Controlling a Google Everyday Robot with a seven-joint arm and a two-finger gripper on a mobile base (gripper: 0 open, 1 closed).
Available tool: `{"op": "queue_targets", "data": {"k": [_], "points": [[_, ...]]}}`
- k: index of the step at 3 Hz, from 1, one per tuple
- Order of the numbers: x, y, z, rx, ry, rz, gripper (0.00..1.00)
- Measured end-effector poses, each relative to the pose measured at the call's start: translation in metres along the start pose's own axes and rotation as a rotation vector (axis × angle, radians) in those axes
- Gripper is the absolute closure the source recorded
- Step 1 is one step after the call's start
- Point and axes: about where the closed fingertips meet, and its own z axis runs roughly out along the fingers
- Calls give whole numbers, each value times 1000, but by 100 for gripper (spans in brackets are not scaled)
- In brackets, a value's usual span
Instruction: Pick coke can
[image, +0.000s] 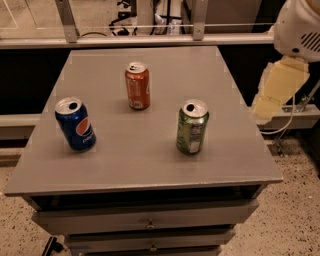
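The coke can, orange-red with pale lettering and a silver top, stands upright on the grey cabinet top, toward the back middle. My gripper is at the right edge of the view, off the table's right side, level with the can and well apart from it. It holds nothing.
A blue Pepsi can stands at the front left. A green can stands at the front right, between the gripper and the table's front. Drawers sit below the top. A rail runs behind the table.
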Motion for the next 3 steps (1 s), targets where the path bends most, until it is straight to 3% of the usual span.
{"op": "queue_targets", "data": {"k": [2,3], "points": [[-12,4,-8,11,-31,-25,0],[-40,9,-10,8,-68,-55,0]]}}
